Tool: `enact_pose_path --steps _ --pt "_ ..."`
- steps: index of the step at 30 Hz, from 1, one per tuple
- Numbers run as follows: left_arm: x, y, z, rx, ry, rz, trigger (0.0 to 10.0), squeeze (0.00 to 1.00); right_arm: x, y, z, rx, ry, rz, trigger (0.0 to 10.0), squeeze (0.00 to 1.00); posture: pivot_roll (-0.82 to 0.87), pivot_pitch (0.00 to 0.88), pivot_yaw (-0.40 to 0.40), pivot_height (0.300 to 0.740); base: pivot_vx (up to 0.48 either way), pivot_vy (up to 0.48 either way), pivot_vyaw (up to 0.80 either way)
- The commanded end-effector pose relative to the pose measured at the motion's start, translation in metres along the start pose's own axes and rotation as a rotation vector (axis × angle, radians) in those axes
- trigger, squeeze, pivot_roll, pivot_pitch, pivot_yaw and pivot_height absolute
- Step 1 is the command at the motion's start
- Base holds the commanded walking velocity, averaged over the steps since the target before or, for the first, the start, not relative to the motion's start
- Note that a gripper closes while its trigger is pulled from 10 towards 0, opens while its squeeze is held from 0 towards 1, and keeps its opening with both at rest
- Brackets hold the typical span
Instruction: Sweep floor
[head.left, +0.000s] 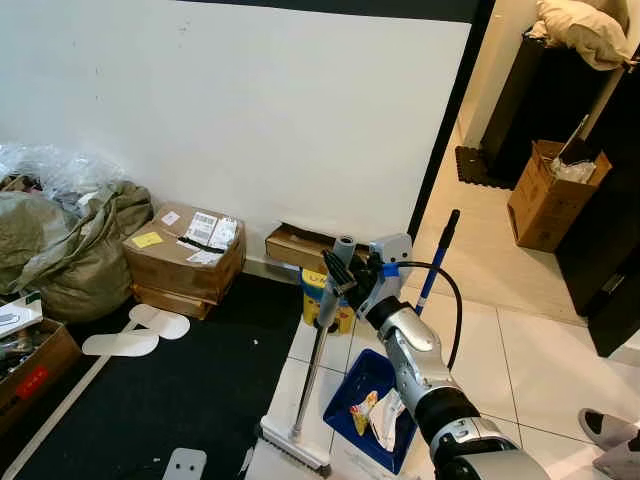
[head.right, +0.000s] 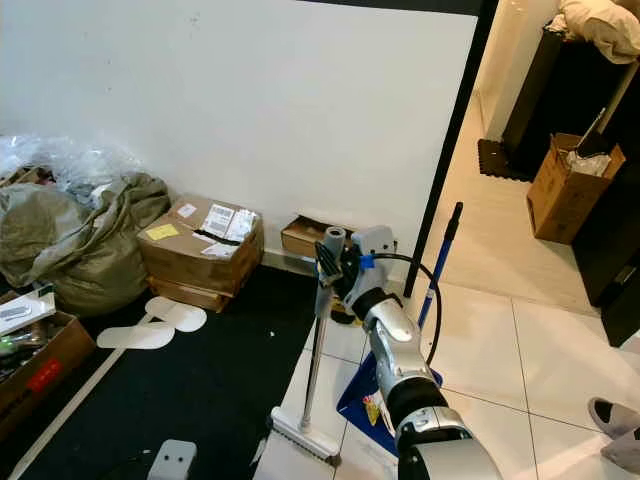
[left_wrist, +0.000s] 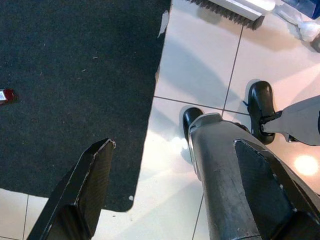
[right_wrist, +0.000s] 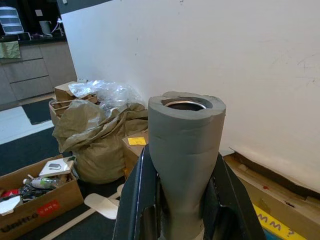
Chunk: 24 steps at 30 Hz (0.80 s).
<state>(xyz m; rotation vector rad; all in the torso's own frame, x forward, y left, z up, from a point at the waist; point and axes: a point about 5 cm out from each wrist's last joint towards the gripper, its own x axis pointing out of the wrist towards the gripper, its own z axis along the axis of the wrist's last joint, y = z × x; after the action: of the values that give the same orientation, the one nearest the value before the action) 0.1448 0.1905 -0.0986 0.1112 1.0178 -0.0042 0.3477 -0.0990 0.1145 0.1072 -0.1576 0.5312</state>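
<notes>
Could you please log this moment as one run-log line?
right gripper: shut on broom handle | brush head: on tile beside blue dustpan | left gripper: open, idle

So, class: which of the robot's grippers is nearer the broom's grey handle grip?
Right. The right gripper has its fingers shut around the broom's grey handle grip. The left gripper hangs open low over the floor, apart from the broom.

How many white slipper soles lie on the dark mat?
2: both white soles lie side by side near the sack, before the labelled box. Others may be hidden.
</notes>
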Motion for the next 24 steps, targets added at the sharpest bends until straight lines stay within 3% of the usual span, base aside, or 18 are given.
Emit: enact_pose_path --steps 1,24 --pt "-0.0003 -0.0029 -0.0029 0.007 0.014 -0.011 10.0 0.00 0.0027 0.0014 0.0069 -0.010 -0.032 0.010 10.0 0.00 -0.07 0.000 -0.065 0.740 0.000 0.000 0.00" --pt "-0.0005 -0.0026 -0.0035 0.003 0.013 -0.008 10.0 0.00 0.0038 0.0042 0.0061 -0.003 -0.032 0.017 10.0 0.00 -0.06 0.000 -0.068 0.740 0.000 0.000 0.00"
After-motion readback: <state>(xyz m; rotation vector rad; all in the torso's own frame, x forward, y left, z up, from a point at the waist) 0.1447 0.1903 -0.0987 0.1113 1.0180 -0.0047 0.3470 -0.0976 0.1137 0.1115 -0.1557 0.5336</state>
